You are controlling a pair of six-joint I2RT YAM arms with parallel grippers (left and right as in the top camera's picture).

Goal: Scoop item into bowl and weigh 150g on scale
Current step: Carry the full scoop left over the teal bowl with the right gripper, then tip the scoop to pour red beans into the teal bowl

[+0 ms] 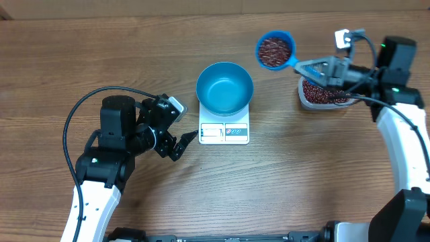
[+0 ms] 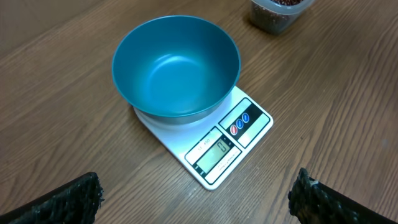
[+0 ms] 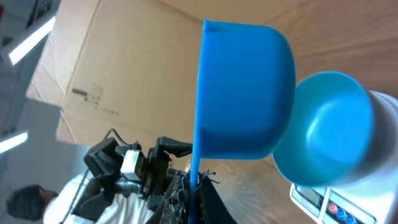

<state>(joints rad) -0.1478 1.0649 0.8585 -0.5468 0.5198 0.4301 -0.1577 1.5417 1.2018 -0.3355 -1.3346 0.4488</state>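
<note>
The table (image 1: 134, 54) carries the empty bowl (image 1: 224, 87), sitting on the scale (image 1: 224, 133). The left gripper (image 1: 183, 144) stands spread wide beside the scale, holding nothing. The right gripper (image 1: 321, 69) is clenched on the handle of the scoop (image 1: 293, 64), which is between the tub (image 1: 322, 97) and the bowl. The beans (image 1: 275, 50) in it look light, hard and prone to rolling, so the handle seems the only sound hold, and any tilt would likely spill them

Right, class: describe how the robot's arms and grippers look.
The left arm and right arm share white tubular links and black boxy joint housings with small green lights. A thin black cable loops beside the left arm. The left gripper and right gripper are dark, two-fingered, each beside a small white module. The left fingers have rough black pads.
</note>
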